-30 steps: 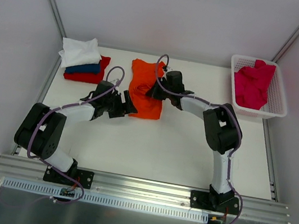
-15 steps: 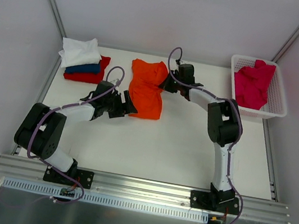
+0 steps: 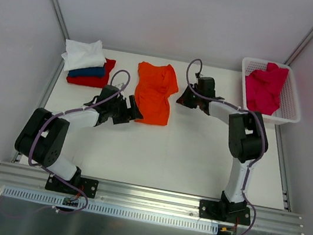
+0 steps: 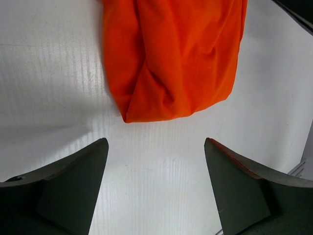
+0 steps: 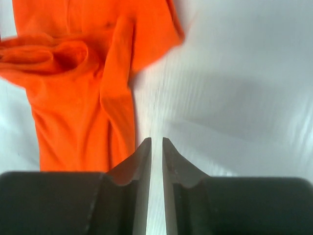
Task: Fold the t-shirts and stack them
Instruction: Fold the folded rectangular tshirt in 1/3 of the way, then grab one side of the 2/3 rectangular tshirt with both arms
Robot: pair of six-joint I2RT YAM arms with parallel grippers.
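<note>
- Only the top view takes in the stack at the far left, where a white t-shirt is laid on a dark blue t-shirt and a red t-shirt.
- The same view alone shows the crimson-pink t-shirt, heaped in the white basket at the far right.
- In the left wrist view, the left end effector is seen wide open and empty, just short of the orange t-shirt at its near left corner.
- In the right wrist view, the right end effector is seen with its fingers a narrow slit apart. No cloth is held between them, and it is placed just right of the shirt.
- A white desk is enclosed by plain white walls.
- The orange t-shirt is laid roughly folded at the far middle, with its long axis running far to near.
</note>
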